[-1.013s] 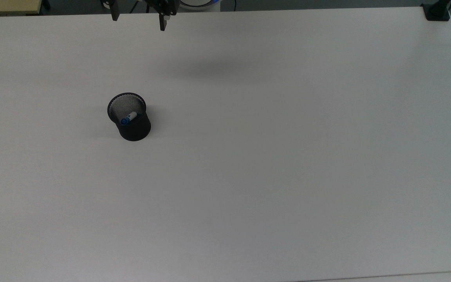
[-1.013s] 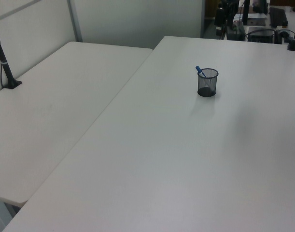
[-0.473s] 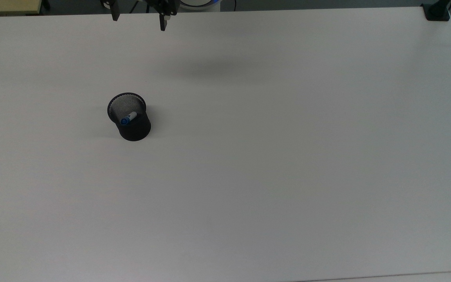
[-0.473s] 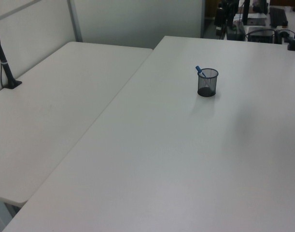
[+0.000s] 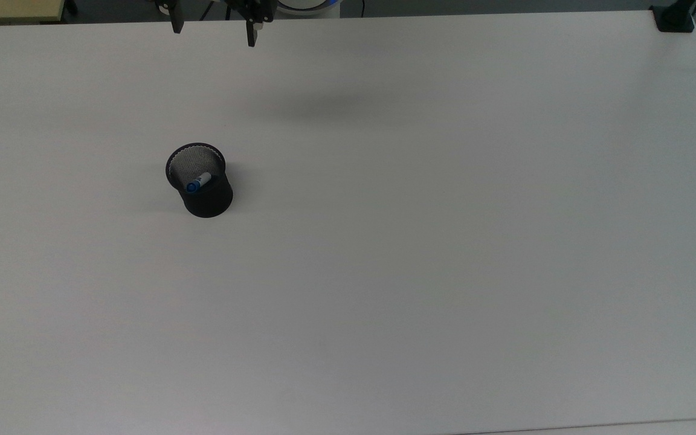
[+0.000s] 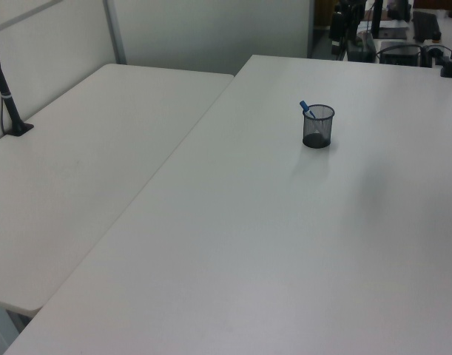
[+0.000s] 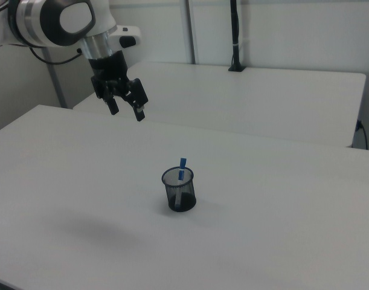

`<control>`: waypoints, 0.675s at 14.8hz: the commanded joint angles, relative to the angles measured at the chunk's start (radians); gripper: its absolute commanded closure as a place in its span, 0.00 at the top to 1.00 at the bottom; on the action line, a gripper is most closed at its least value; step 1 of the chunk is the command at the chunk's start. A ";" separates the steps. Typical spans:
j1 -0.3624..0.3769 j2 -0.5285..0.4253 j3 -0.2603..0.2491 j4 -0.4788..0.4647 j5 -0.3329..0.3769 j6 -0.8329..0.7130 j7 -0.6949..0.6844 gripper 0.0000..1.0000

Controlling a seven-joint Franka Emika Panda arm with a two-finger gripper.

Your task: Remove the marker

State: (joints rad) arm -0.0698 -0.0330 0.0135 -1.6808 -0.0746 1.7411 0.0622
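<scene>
Nothing has shifted since a second ago — I see the gripper (image 7: 127,109) hanging high with fingers apart, well away from the marker (image 7: 181,170), which leans blue-end-up in the mesh cup (image 7: 179,194) on the tabletop (image 5: 444,241) — handy for grasping.

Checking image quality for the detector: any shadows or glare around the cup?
Top view: soft arm shadow above the mesh cup, clear of it; the marker reads cleanly. Right view: diffuse shadow on the right view's left of the cup; the gripper is sharp. Left view: no glare on the table.
</scene>
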 commanded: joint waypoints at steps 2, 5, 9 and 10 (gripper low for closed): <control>-0.016 0.025 -0.024 -0.014 -0.031 0.034 -0.284 1.00; -0.024 0.056 -0.024 -0.045 -0.096 0.122 -0.309 1.00; -0.054 0.139 -0.024 -0.099 -0.099 0.372 -0.295 1.00; -0.053 0.160 -0.024 -0.111 -0.099 0.432 -0.295 1.00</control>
State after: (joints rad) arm -0.1210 0.0836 -0.0085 -1.7603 -0.1624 2.0327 -0.2154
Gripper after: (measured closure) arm 0.000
